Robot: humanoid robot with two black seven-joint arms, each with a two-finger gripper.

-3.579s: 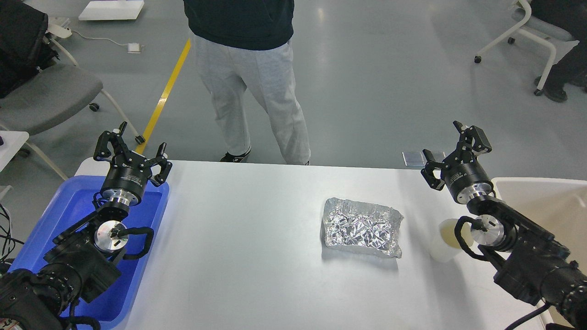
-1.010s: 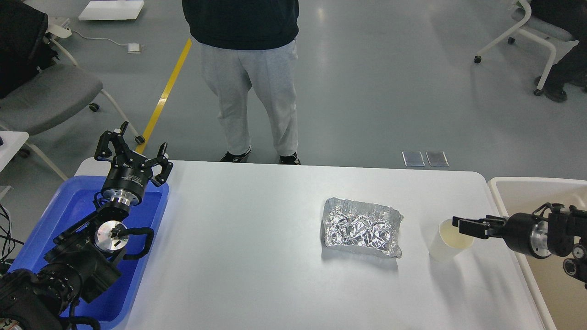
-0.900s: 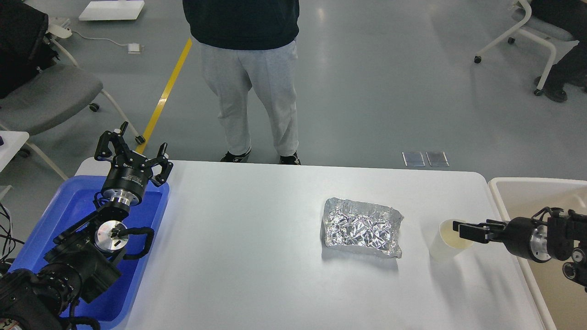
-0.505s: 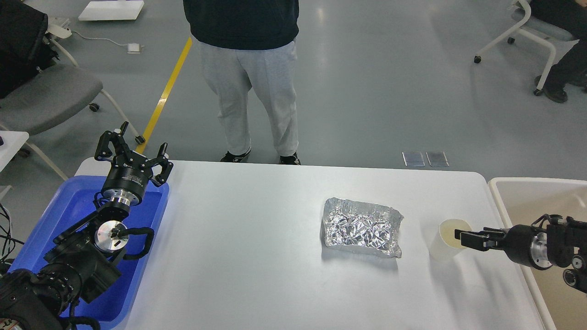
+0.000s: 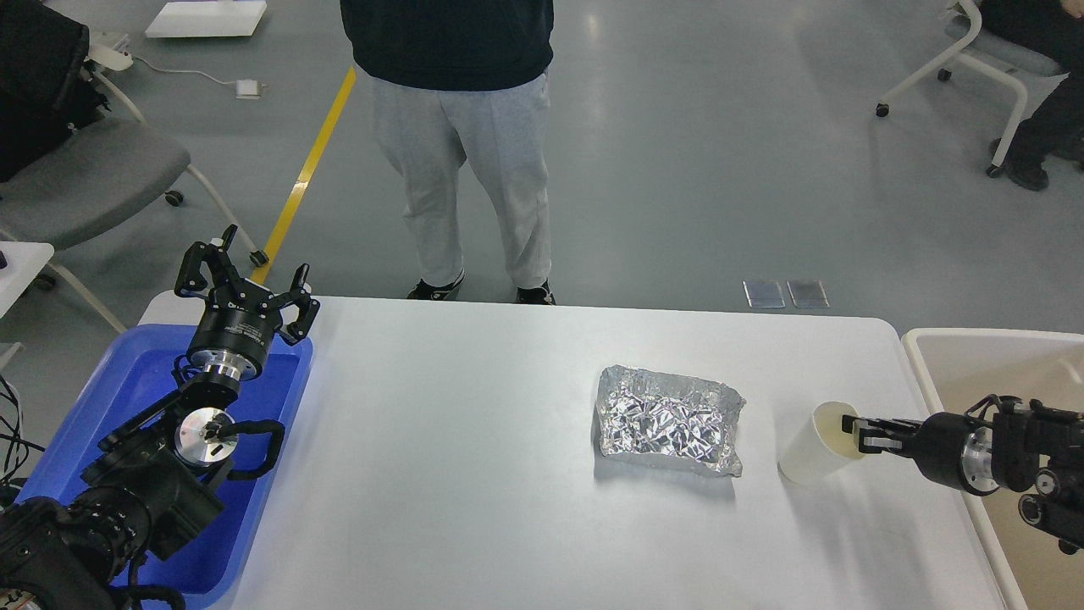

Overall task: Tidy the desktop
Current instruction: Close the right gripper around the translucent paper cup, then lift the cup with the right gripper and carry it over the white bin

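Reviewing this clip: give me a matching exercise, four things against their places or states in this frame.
Things:
1. paper cup
2. foil packet
3. left gripper
4. beige bin

Places or states:
A. above the blue tray, fingers spread
B. off the desktop's right edge
C. tilted, right gripper at its rim
D. crumpled, mid-desktop

Pairs: 1-C, 2-D, 3-A, 4-B

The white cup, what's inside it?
The white cup shows a pale, yellowish inside wall, with my right fingers at its rim. Its bottom is hidden.
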